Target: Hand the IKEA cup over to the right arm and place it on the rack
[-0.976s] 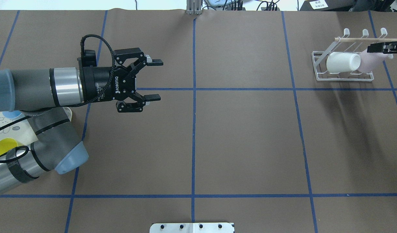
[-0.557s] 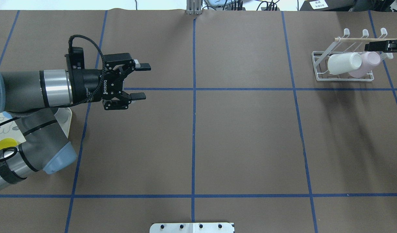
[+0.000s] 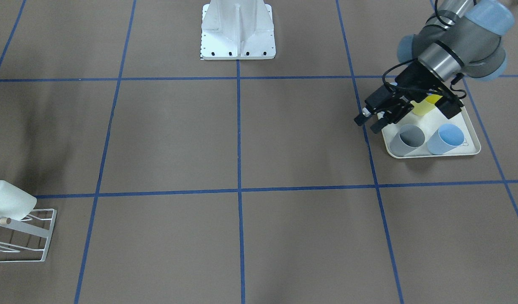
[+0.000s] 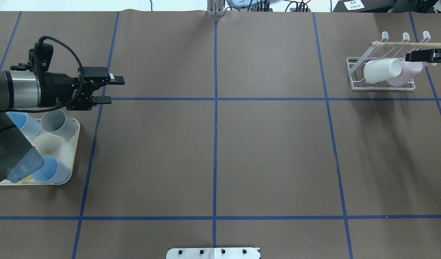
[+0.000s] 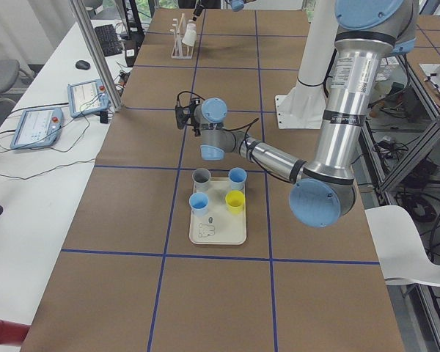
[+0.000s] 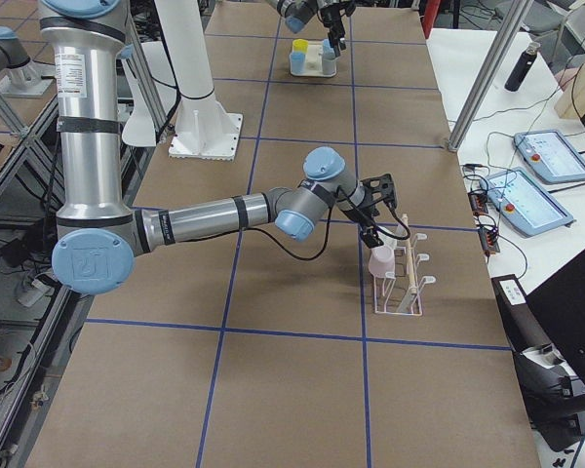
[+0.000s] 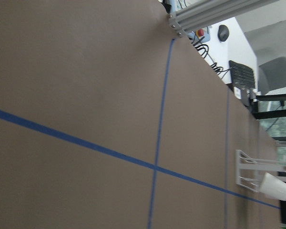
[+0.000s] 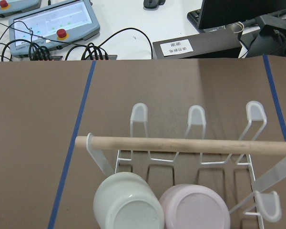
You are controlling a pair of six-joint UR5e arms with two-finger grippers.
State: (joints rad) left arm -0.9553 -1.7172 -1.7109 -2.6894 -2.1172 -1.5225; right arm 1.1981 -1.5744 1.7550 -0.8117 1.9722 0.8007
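Brown paper covers the table (image 4: 271, 154), marked with a blue tape grid. Grey and silver left arm (image 4: 19, 90) extends above the cream rectangular tray (image 4: 74, 144); its black two-finger left gripper (image 4: 112, 90) hangs near the tray, jaws released and empty. Grey and silver right arm (image 6: 205, 214) reaches the small white wire rack (image 8: 181, 143). Pale pink cup (image 8: 194, 210) lies tilted on the rack beside a white cup (image 8: 128, 207). Black right gripper (image 4: 414, 56) sits above the pink cup; its jaws are open and empty.
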